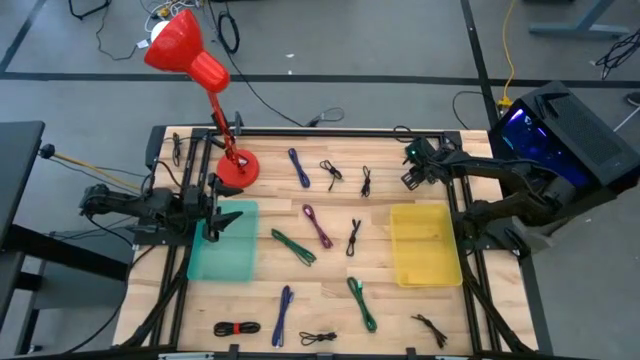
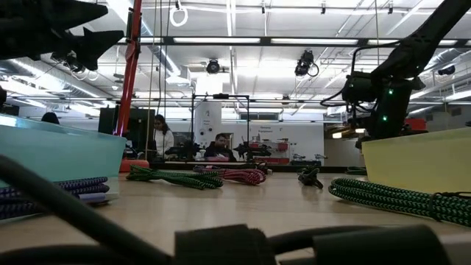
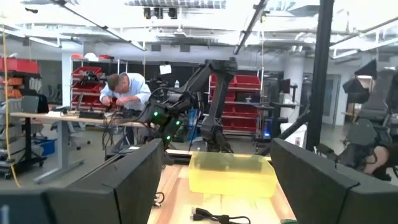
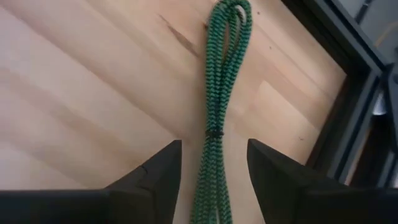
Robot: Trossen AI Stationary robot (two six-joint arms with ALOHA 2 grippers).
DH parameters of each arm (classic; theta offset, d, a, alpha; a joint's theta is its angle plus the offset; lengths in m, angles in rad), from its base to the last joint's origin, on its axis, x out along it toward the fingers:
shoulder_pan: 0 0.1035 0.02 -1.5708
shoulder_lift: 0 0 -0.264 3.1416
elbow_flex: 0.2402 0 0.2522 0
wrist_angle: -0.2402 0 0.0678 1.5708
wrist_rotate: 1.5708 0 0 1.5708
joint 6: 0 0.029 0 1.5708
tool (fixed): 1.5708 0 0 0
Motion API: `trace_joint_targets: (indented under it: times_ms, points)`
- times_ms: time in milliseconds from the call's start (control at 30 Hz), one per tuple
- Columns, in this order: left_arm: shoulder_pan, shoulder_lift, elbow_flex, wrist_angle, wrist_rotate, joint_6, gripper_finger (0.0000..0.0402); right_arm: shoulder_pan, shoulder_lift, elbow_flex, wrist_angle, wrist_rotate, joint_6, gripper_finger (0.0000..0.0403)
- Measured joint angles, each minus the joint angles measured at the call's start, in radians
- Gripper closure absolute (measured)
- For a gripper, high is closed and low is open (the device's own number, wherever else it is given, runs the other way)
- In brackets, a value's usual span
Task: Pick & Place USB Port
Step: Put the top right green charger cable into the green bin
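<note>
A: High view first. The pale wooden worktop (image 1: pixel 380 300) carries a translucent teal plastic bin (image 1: pixel 225 262) on the left and a yellow plastic bin (image 1: pixel 425 245) on the right, probably sorting targets. A red desk lamp (image 1: pixel 190 55) stands at the back.

B: And the arms?

A: The left gripper (image 1: pixel 222 218) hangs over the teal bin's far edge with its fingers spread wide and nothing between them. I'd say it's waiting. The right gripper (image 1: pixel 412 172) is at the far right corner, beyond the yellow bin.

B: Holding anything?

A: No. Its wrist view shows the fingers (image 4: pixel 163 168) apart, straddling a green braided cable bundle (image 4: pixel 214 106) that lies flat on the wood beside the dark frame. The fingers clear it on both sides.

B: What can't you see?

A: From above, the gripper covers that cable. Its plug ends are cut off, so I can't confirm the connector type. The teal bin looks empty.
</note>
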Motion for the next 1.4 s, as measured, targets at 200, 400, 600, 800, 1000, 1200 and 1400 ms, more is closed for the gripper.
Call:
trace_joint_targets:
  times_ms: [200, 400, 600, 800, 1000, 1200, 1400]
  points:
    - [0.0, 0.0, 0.0, -0.004, 0.0, 0.0, 0.0099, 0.017, 0.033, 0.0, 0.005, 0.035, 0.016, 0.0231]
    - [0.0, 0.0, 0.0, -0.004, 0.0, -0.018, 0.0099, 0.031, 0.06, -0.001, 0.014, 0.052, 0.038, 0.0232]
    - [0.0, 0.0, 0.0, -0.01, 0.0, -0.025, 0.0099, 0.046, 0.091, 0.0, 0.02, 0.079, 0.044, 0.0232]
    - [-0.001, 0.0, 0.0, -0.01, 0.0, -0.026, 0.0099, 0.048, 0.092, 0.0, 0.019, 0.073, 0.058, 0.0232]
    - [-0.002, 0.0, 0.0, -0.01, -0.001, -0.056, 0.0099, 0.048, 0.092, -0.003, 0.025, 0.071, 0.055, 0.0232]
    - [-0.002, 0.0, 0.0, -0.01, -0.002, -0.051, 0.0099, 0.066, 0.091, -0.033, 0.07, 0.09, 0.044, 0.0232]
    - [-0.002, 0.0, 0.0, -0.007, 0.042, -0.077, 0.0099, 0.066, 0.091, -0.04, 0.084, 0.094, 0.042, 0.0232]
